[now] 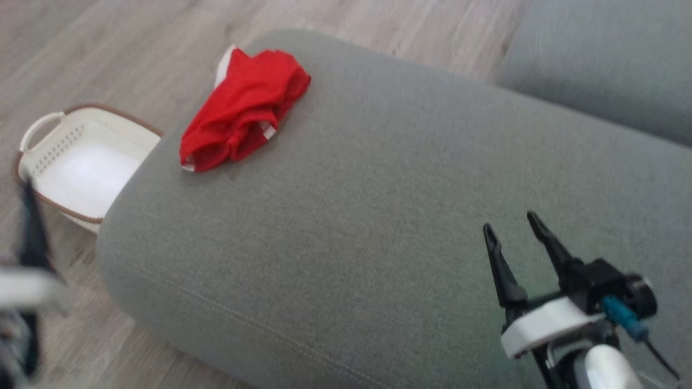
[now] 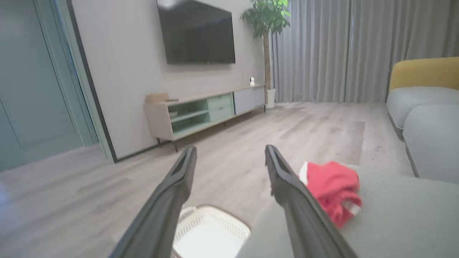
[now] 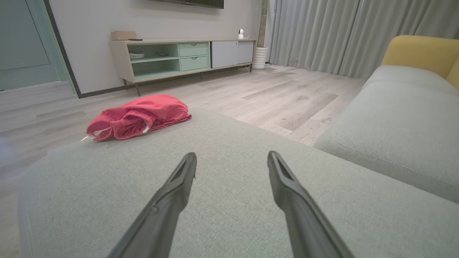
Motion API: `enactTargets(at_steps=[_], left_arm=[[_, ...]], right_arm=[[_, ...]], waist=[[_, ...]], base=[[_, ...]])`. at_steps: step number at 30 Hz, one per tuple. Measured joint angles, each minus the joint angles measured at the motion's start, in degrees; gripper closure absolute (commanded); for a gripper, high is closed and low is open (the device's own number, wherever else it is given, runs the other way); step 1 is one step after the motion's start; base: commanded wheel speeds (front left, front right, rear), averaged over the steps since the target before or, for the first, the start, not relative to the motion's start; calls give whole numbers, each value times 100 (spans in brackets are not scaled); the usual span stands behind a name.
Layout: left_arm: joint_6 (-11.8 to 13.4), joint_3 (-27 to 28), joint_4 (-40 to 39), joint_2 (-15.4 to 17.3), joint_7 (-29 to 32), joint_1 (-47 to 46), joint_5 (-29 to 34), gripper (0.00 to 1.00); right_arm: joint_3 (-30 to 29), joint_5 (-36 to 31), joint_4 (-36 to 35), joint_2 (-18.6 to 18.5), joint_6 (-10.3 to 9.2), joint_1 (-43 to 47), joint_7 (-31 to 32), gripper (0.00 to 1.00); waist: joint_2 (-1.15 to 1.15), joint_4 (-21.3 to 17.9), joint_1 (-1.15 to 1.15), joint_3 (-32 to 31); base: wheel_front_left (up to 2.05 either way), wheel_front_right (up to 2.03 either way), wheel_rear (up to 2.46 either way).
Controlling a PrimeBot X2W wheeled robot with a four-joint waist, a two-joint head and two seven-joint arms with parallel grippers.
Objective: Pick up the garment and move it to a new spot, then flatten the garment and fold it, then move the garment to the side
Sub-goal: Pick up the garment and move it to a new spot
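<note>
**So far, the red garment is in a heap and both hands are empty**

I can see the red garment (image 1: 243, 111) lying bunched up on the big grey cushion (image 1: 378, 227). It sits near the far left edge of the cushion, and a bit of white trim pokes out of the folds. A white basket (image 1: 81, 162) stands on the wood floor (image 1: 135, 48), just beside that edge.

My right gripper (image 1: 510, 221) is over the near right part of the cushion, well apart from the garment. Its two fingers are spread wide and there is nothing between them. My left gripper (image 2: 230, 147) is out past the left side of the cushion, above the floor and the basket. Its fingers are spread wide too, and they hold nothing. In the head view it is only a blur at the lower left.

I cannot tell if the garment has had its first move to a new spot. What I can tell is that it is not flat and not folded. So I think most of the job is left to do. I need to grab the garment and lay it out where there is room. Then I smooth it, fold it, and slide it off to the side. The left gripper looks nearer to the heap, so I think it should reach in first.
</note>
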Motion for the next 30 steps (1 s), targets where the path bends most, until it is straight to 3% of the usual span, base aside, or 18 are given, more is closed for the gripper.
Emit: enactTargets(at_steps=[3,8,21,30], left_arm=[[-230,109,283,310,216,-964,27,0],[-620,-73,1499,344,655,-2169,-42,0],[-1891,-1110,4111,-953,965,-3547,-271,0],[-1887,-1200,5348,-1127,828,-4244,-252,0]], right_arm=[[-3,-227,-319,-1,0,-253,227,0],[91,-545,-732,-12,0,-790,558,0],[168,-1118,-1411,-27,0,-1027,1106,0],[125,-1280,-1680,-44,0,-1075,1190,0]], waist=[[0,-75,0,289],[0,-255,2,854],[0,-676,2,2271],[-1,-852,1,2892]], base=[[0,0,0],[0,0,0],[0,0,0],[0,0,0]])
